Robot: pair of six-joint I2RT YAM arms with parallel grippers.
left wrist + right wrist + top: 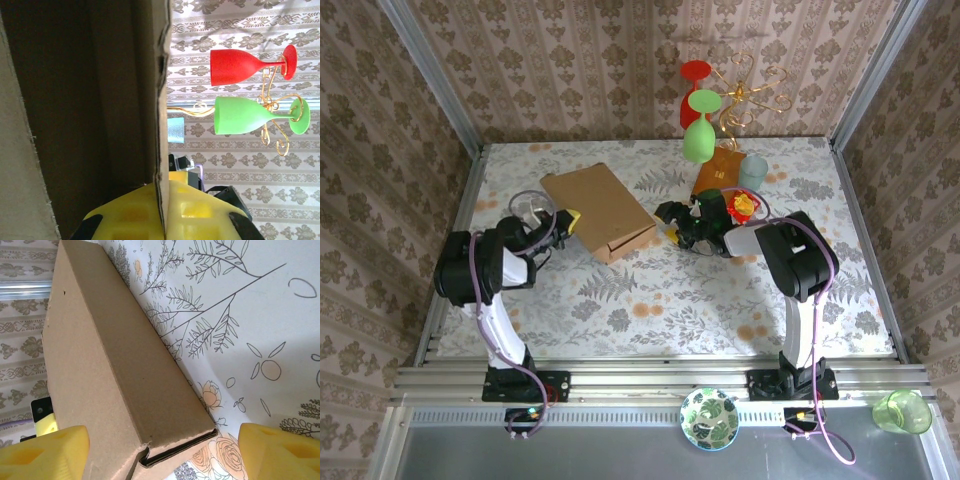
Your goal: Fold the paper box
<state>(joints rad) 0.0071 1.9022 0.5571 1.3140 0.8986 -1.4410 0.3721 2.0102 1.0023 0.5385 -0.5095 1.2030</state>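
The paper box (600, 210) stands partly open, left of centre on the flowered table (670, 300). It is plain brown corrugated card, with a seam gaping at its near right corner. The left gripper (567, 220) clenches the box's left edge. The right gripper (670, 228) is spread wide just right of the box, holding nothing.

gold rack (735, 95); red glass (696, 72); green glass (698, 140) | orange-brown packet (717, 170) beside blue cup (753, 172) | patterned plate (710, 418); green cup (903, 411)
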